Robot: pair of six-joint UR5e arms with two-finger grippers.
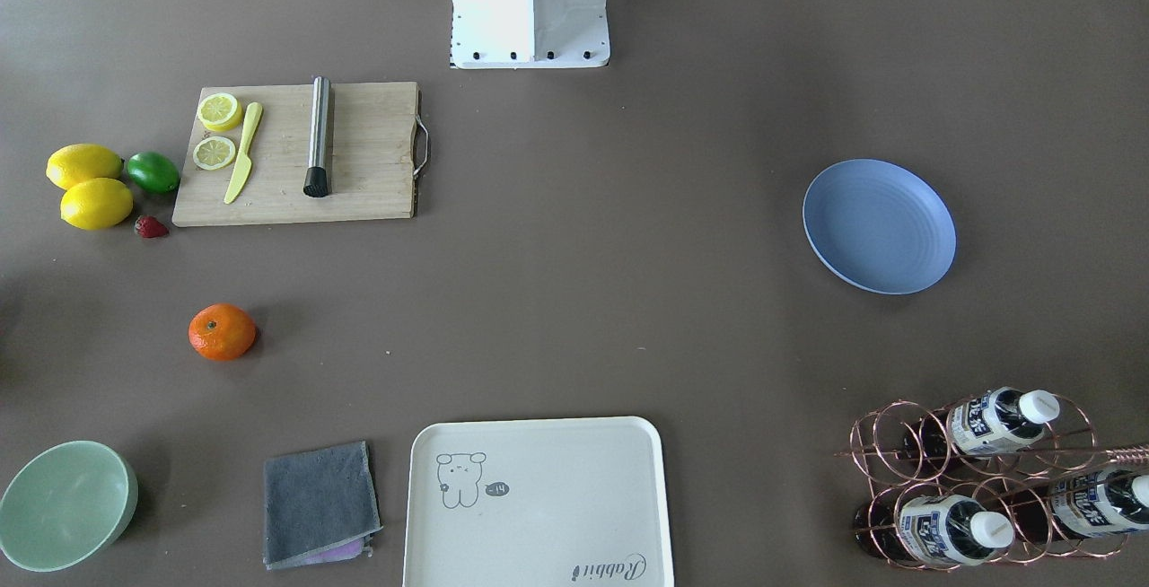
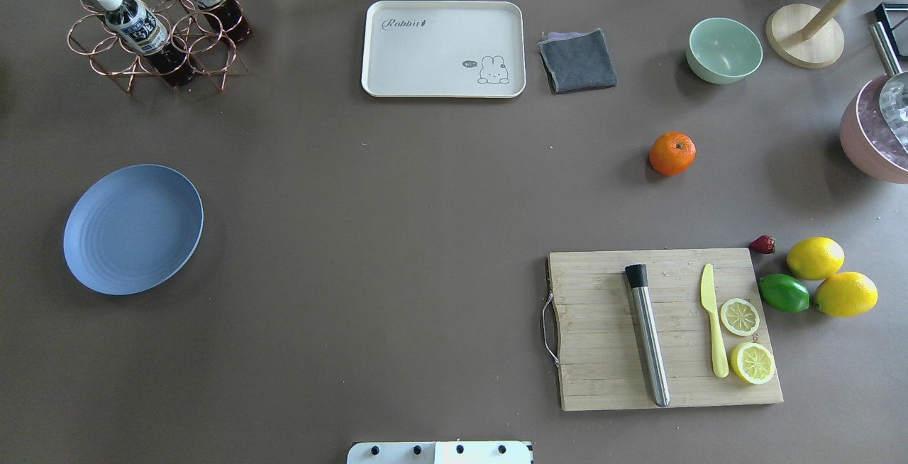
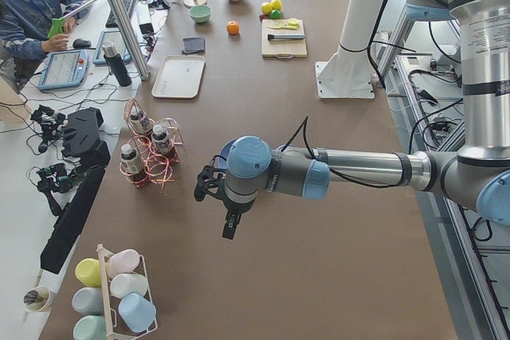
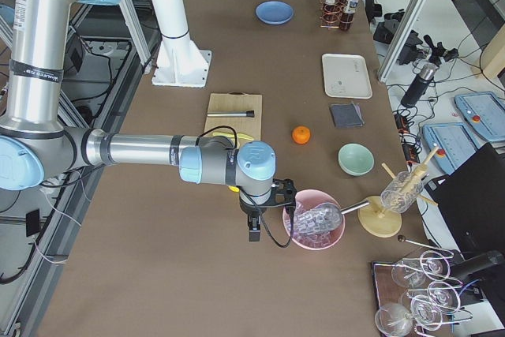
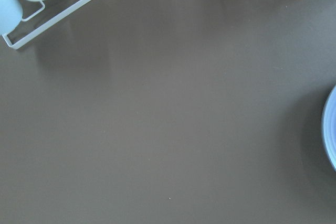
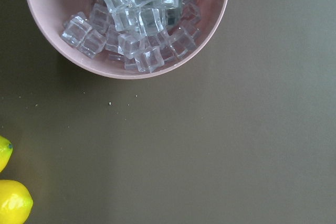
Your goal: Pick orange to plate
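Orange (image 2: 672, 153): lies alone on the table (image 2: 397, 237), in the robot's right half, untouched. It sits between the cutting board (image 2: 603, 336) and the green bowl (image 2: 724, 50), near the folded grey cloth (image 2: 578, 60).

Right gripper (image 4: 254, 230): hangs above the table's right end, just beside the pink bowl (image 4: 316, 226). It is apart from the orange, which lies farther in along the table. It shows only in the side view, so I cannot tell how its jaws stand.

Left gripper (image 3: 229, 227): hangs over the opposite end near the plate (image 2: 133, 229), far from the orange. Cannot tell its jaw state either.

Textures:
- Orange is round, bright and faintly glossy, with a dark stem dimple on top.
- Plate is round, shallow, matte blue-lavender, with faint concentric rings.
- Cutting board is pale wood with a metal handle, and carries two lemon halves (image 2: 746, 340), a yellow knife (image 2: 713, 322) and a steel rod (image 2: 648, 333).
- Pink bowl holds clear ice cubes (image 6: 134, 19).

Surface: smooth matte brown covering with a few crumbs.

Room: a copper wire rack (image 2: 152, 38) of bottles stands at the far left corner. A person (image 3: 32, 5) in blue sits at a side desk.
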